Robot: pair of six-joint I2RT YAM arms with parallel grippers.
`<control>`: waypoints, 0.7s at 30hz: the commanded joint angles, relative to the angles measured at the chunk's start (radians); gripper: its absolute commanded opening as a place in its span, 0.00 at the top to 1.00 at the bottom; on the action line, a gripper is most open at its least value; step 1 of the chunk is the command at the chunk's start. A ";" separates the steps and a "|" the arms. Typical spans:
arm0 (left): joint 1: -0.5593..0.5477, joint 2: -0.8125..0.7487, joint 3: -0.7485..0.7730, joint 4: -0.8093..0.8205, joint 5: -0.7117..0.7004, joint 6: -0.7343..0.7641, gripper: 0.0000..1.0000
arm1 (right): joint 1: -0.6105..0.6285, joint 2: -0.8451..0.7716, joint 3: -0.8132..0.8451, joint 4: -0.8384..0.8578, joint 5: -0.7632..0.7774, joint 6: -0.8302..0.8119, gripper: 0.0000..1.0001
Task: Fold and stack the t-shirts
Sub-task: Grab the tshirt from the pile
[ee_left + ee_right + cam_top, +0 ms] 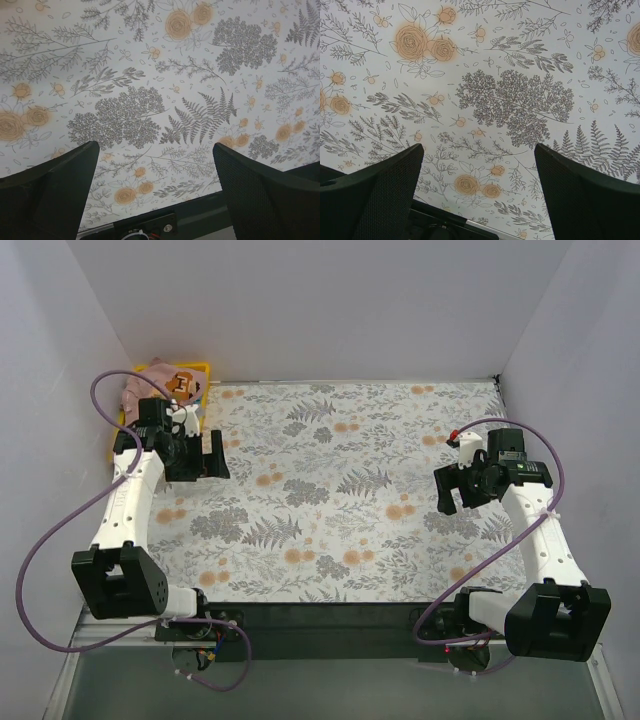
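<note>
Well apart, both jaws gape wide; the print [181,382] on the pink t-shirt [141,386] is illegible.

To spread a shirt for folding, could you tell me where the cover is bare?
The floral cover is bare between left tool and right tool; crowded only far-left, around the yellow bin holding the pink shirt.
</note>
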 commanded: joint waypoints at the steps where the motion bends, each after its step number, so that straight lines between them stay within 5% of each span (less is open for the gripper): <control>1: 0.003 0.056 0.098 0.023 -0.071 0.018 0.02 | 0.002 0.009 0.031 -0.006 -0.033 0.007 0.02; 14: 0.078 0.645 0.855 0.134 -0.269 0.012 0.02 | 0.002 0.002 0.020 -0.004 -0.056 0.016 0.02; 21: 0.088 0.787 0.925 0.338 -0.354 0.078 0.04 | 0.002 0.007 0.009 -0.001 -0.101 0.054 0.02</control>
